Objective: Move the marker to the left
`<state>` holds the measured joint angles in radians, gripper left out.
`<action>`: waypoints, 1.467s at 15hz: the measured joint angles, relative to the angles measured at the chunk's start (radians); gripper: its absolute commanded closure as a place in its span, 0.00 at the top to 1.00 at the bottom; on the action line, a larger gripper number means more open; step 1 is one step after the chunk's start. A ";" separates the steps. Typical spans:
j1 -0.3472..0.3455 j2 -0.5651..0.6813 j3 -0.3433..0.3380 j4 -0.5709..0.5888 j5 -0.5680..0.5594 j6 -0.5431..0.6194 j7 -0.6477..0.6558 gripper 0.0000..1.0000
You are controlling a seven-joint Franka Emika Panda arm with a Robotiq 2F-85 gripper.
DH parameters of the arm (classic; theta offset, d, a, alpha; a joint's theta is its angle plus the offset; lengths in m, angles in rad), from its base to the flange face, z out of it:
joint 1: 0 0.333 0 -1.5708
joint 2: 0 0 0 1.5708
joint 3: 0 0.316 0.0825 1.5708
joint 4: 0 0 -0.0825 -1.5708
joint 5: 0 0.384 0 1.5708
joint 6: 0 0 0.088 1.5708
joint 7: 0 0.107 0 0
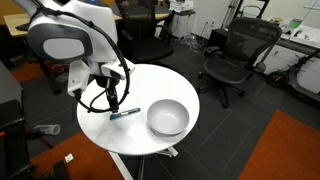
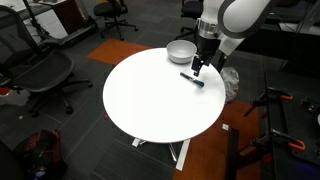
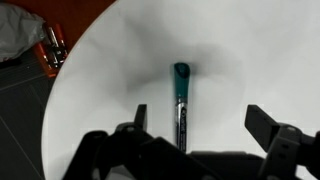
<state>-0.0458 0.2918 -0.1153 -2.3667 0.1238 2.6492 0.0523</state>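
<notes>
The marker (image 3: 180, 105) is a thin teal pen with a dark end and lies flat on the round white table (image 1: 140, 85). It also shows in both exterior views (image 1: 124, 113) (image 2: 192, 79). My gripper (image 3: 200, 125) is open and hangs just above the marker, its fingers spread to either side of the pen without touching it. In both exterior views the gripper (image 1: 112, 98) (image 2: 197, 68) is directly over the marker near the table's edge.
A grey bowl (image 1: 167, 117) (image 2: 181, 50) stands on the table close to the marker. Office chairs (image 1: 238, 55) (image 2: 40, 75) stand around the table. The table edge and dark floor show in the wrist view (image 3: 30, 110).
</notes>
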 measured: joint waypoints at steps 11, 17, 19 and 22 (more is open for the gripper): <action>-0.002 0.187 -0.012 0.177 -0.025 0.014 0.037 1.00; -0.009 0.266 -0.012 0.245 -0.025 0.010 0.037 1.00; -0.014 0.287 -0.012 0.260 -0.025 0.006 0.037 0.75; -0.019 0.310 -0.012 0.279 -0.025 0.000 0.037 0.58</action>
<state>-0.0644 0.6022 -0.1272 -2.0881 0.0991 2.6492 0.0893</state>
